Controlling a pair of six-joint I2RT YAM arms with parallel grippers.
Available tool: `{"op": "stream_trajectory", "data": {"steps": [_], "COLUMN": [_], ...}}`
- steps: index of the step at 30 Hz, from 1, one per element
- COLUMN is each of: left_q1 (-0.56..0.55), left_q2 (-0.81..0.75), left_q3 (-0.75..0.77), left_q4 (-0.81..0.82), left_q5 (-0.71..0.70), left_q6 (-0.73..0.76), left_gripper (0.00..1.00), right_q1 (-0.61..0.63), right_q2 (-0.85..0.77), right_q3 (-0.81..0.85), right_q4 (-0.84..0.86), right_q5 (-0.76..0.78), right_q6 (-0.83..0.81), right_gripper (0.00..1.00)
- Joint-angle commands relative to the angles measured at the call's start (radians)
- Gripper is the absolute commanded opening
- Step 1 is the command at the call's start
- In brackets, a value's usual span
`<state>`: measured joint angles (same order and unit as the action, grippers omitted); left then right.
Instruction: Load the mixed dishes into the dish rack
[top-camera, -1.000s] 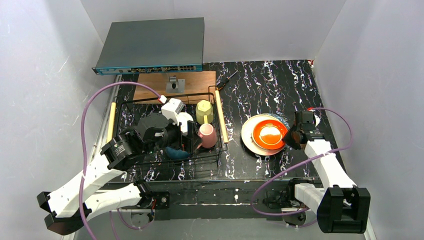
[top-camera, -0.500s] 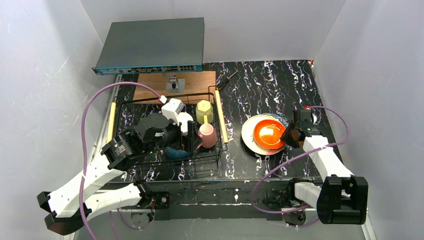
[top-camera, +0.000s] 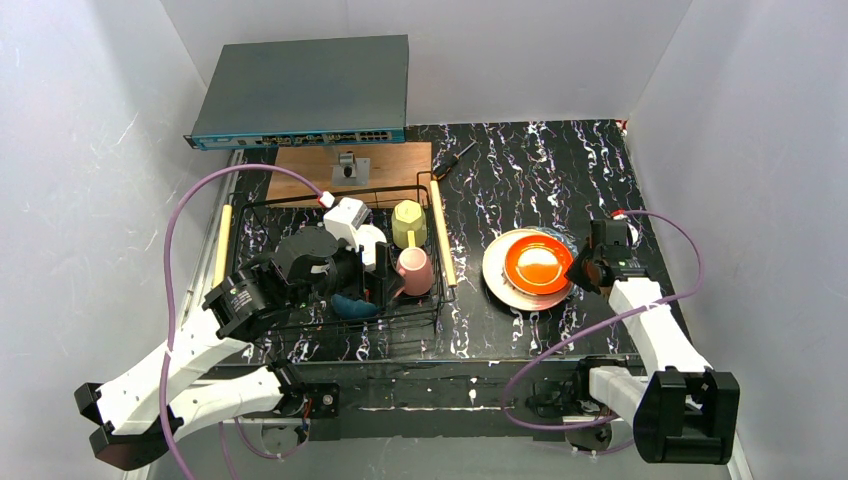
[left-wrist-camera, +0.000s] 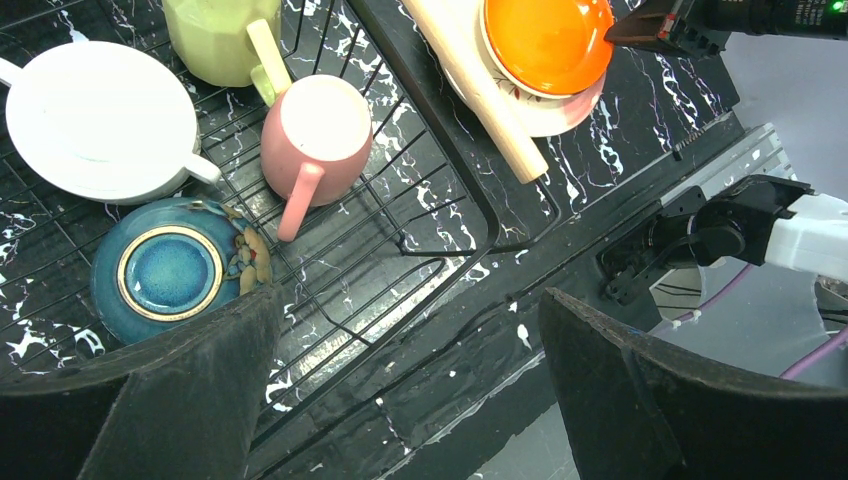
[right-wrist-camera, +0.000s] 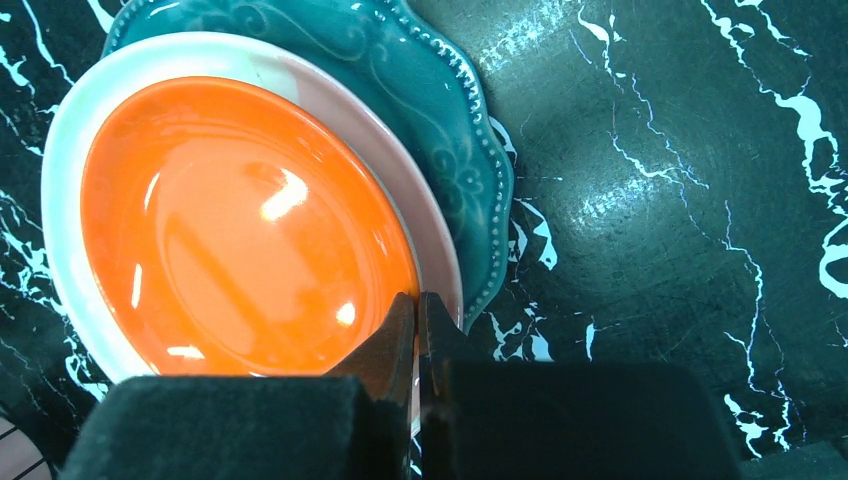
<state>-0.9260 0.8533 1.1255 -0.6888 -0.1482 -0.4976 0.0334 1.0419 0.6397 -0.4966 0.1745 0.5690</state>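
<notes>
The dish rack (top-camera: 300, 203) stands on the left and holds a pink mug (top-camera: 415, 270), a yellow-green mug (top-camera: 408, 223), a white cup (top-camera: 368, 243) and a blue-teal bowl (left-wrist-camera: 170, 270) lying bottom up. My left gripper (left-wrist-camera: 405, 300) hangs open above the rack, holding nothing. To the right of the rack, an orange plate (right-wrist-camera: 230, 220) lies on a cream plate (right-wrist-camera: 430, 230), which lies on a teal plate (right-wrist-camera: 440, 110). My right gripper (right-wrist-camera: 417, 300) is shut on the orange plate's right rim, one finger inside and one outside.
A grey network switch (top-camera: 305, 90) sits at the back left, with a brown wooden board (top-camera: 385, 160) in front of it. A wooden rod handle (top-camera: 441, 245) runs between the rack and the plates. Purple cables loop beside both arms. White walls close in three sides.
My right gripper's jaws were apart at the orange plate's right edge and have now shut on its rim. The left arm and the dishes in the rack have not moved.
</notes>
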Motion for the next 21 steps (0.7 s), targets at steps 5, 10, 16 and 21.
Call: {"op": "stream_trajectory", "data": {"steps": [5, 10, 16, 21], "left_q1": [-0.004, -0.004, -0.004, -0.004], "left_q2": [-0.009, -0.011, -0.018, -0.028], "left_q3": [0.003, 0.002, 0.002, -0.003], "left_q4": [-0.002, -0.008, -0.01, -0.013], "left_q5": [0.003, 0.0, -0.003, -0.005], "left_q6": [0.005, 0.002, 0.0, -0.005], "left_gripper": [0.98, 0.98, 0.98, 0.98], "right_q1": [0.0, -0.001, -0.007, -0.019], "right_q2": [-0.062, -0.091, -0.169, -0.24], "right_q3": [0.05, 0.072, 0.079, 0.078], "right_q4": [-0.065, -0.09, -0.1, -0.089], "right_q5": [-0.002, -0.078, -0.139, -0.14], "right_q6": [-0.018, -0.018, 0.045, 0.073], "right_gripper": [0.01, 0.01, 0.01, 0.01]}}
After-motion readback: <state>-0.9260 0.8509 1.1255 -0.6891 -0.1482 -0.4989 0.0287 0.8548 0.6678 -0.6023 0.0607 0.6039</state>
